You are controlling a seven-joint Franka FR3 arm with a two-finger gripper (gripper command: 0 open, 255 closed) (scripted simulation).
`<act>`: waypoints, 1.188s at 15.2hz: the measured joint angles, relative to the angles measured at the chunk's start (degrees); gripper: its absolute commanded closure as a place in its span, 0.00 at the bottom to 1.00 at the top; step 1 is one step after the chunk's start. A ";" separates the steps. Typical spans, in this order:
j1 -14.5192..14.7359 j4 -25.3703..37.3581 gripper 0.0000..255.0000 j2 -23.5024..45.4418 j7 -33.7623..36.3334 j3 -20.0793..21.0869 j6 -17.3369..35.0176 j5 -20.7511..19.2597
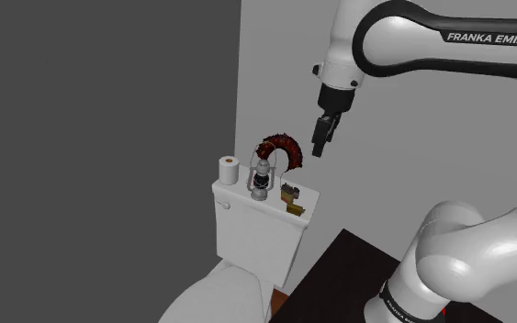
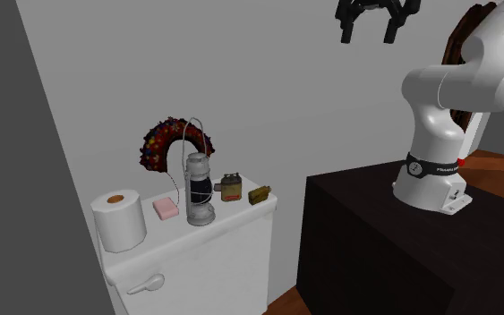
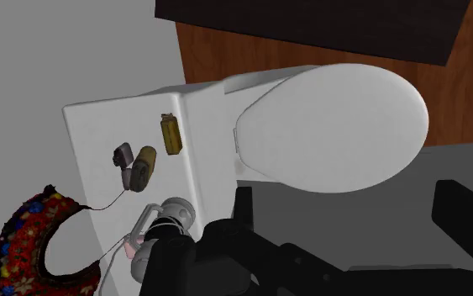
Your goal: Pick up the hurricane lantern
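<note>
The tool [image 3: 352, 202] is hanging in the air with its two black fingers [image 3: 244, 210] standing apart, clasping nothing. Well below it, and off to one side rather than between the fingers, the hurricane lantern [image 2: 199, 190] is standing upright on the white toilet tank [image 2: 236, 217], its wire handle raised. It is silvery with a dark globe, and nothing of the tool is touching it. Sharing the tank top, a pink bar [image 2: 166, 208] and a toilet roll [image 2: 120, 220] are sitting on the lantern's far side from the tool, while a small brass can [image 2: 232, 186] and a little brown block [image 2: 260, 193] are sitting on the side nearer the tool. Behind the lantern, a dark red wreath [image 2: 158, 143] is leaning on the grey wall [image 2: 268, 80]. Lower still below the tool, the closed toilet lid [image 3: 335, 126] is lying over the bowl, and the dark stand [image 2: 375, 233] is standing near the toilet.
</note>
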 measured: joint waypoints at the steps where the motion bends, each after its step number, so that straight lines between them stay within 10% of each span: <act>1: 0.00 0.00 0.00 0.00 0.00 0.00 0.00 0.00; 18: -2.45 23.75 0.00 37.38 -10.61 -9.87 9.05 4.58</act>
